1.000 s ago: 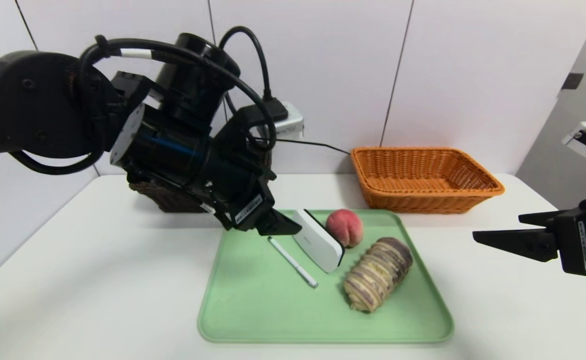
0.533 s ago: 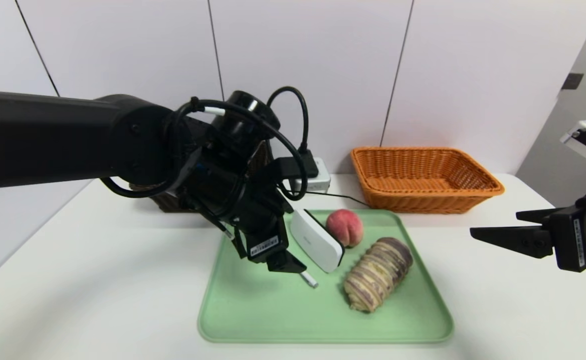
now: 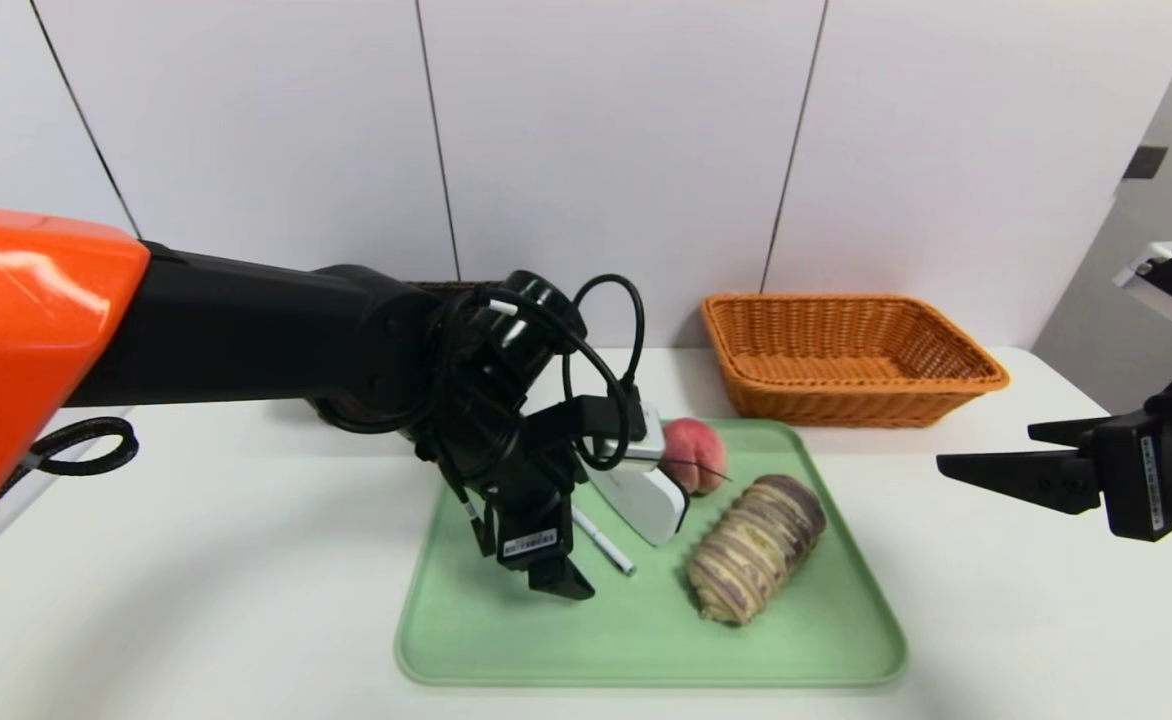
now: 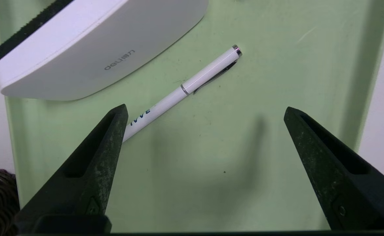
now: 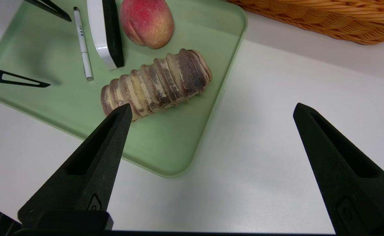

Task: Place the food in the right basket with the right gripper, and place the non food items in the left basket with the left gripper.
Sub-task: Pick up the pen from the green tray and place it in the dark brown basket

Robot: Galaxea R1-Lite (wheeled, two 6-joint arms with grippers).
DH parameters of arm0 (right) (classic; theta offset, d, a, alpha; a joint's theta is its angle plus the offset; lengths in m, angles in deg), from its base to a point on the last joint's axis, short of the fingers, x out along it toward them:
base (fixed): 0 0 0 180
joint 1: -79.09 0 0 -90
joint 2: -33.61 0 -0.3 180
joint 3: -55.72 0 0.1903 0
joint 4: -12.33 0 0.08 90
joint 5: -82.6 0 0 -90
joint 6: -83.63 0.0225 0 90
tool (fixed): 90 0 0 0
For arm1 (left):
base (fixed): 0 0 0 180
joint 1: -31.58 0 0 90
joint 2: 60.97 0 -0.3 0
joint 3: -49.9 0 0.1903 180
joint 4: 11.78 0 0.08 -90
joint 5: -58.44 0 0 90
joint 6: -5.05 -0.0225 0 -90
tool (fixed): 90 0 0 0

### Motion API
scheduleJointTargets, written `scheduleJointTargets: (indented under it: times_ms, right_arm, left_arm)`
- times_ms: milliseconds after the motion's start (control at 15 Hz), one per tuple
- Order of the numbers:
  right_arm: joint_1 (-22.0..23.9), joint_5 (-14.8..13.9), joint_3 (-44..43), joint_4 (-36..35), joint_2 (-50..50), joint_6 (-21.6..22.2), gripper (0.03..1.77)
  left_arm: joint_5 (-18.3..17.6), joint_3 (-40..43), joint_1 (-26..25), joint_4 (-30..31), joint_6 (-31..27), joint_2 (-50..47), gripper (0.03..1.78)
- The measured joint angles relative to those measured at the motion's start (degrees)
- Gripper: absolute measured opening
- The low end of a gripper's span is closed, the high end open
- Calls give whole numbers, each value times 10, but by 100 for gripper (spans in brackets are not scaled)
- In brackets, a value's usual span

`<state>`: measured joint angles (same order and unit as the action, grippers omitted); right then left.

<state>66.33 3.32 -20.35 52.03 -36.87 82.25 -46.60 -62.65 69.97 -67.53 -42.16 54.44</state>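
Table: the white, smooth tabletop [image 3: 196, 560] carries everything here.
Tray: a pale green plastic tray with rounded corners and a raised lip [image 3: 506, 640] lies flat at the middle of the table.
My left arm: black, with a glossy orange shell, it reaches over the tray from my left side.
Right basket: the rectangular orange-tan woven wicker basket with flared sides [image 3: 846, 400] stands behind the tray's far right corner, off the tray.
Left basket: the dark brown woven basket is almost wholly hidden behind my left arm; I cannot place it exactly.
Bread roll: an oval ridged roll with brown-purple and cream stripes [image 3: 756, 548] lies on the tray's right half.
Block: a white rounded rectangular block with a black fuzzy edge [image 4: 90, 46], grey lettering "deli" on its face, is propped on edge against the peach.
Peach: a round pink-red peach [image 3: 698, 452] sits at the tray's far side, touching the block.
My left gripper [image 4: 205, 111]: black pointed fingers spread wide, empty, low over the tray, one tip just beside the pen.
My right gripper [image 5: 211, 109]: fingers spread wide, empty, hanging over bare table right of the tray.
Pen: a slim white pen with silver clip and blue print I cannot read [image 4: 192, 85] lies flat beside the block.
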Motion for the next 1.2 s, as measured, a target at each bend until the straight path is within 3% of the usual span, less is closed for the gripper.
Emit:
scheduleJointTargets:
  times_ms: [400,667,1200]
  right_arm:
    - [13,1,6,0,3,0,170]
    - [15,0,12,0,4,0,170]
    - [20,1,15,0,4,0,170]
  left_arm:
    - [-1,-14,-2,3,-4,28,169]
    - [-21,-30,-7,-5,37,39,169]
    - [-30,-54,-18,-14,66,63,169]
